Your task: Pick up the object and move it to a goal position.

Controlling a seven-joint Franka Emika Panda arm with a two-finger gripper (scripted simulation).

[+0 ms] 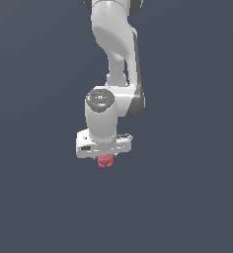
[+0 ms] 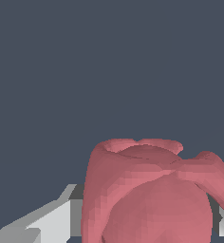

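The object (image 1: 105, 160), a lumpy red-pink blob, sits directly under the white gripper (image 1: 105, 157), only its lower part showing below the hand in the exterior view; in the wrist view the object (image 2: 152, 194) fills the space between the two pale fingers (image 2: 52, 220), which press close on either side, so the gripper appears clamped on it. Its long axis and facing are hard to judge: the hand hides its top in the exterior view, and the wrist view cuts off its lower end; a shallow hollow ringed by lobes faces toward the wrist camera. The arm (image 1: 113, 59) rises above; the surroundings are plain dark grey (image 1: 34, 197), with nothing close by.
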